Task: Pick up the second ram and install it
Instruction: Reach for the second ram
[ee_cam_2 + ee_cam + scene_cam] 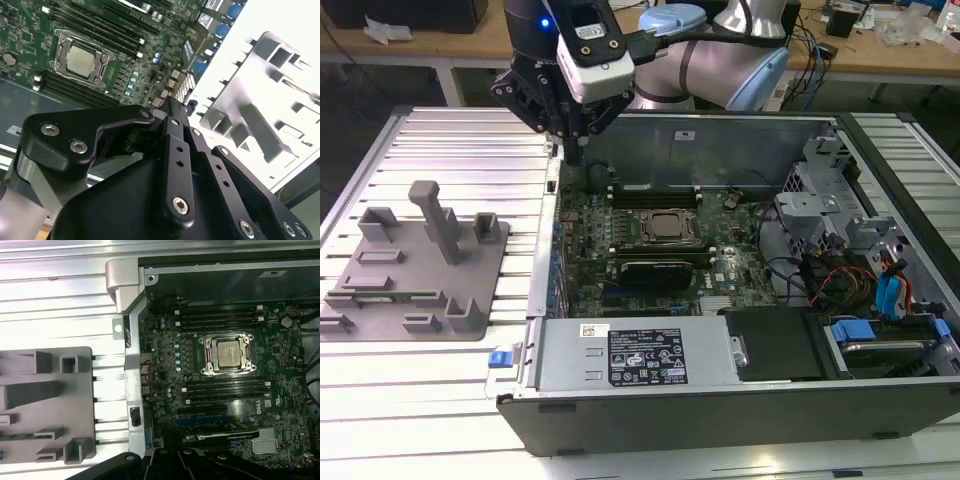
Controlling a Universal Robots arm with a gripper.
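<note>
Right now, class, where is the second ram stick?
In the exterior view the second ram sits in a slot of the grey fixture on the view's left, near the fixture's camera-side edge, outside the open computer case.

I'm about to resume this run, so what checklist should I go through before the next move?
1. Long green ram stick lying in the grey plastic fixture: ok.
2. Black gripper carrying nothing, jaws shut: ok.
3. Gripper positioned above the ram stick: not ok; it hangs over a far corner of the open black computer case.
4. Dark memory slots beside the silver processor free for the stick: cannot tell.
</note>
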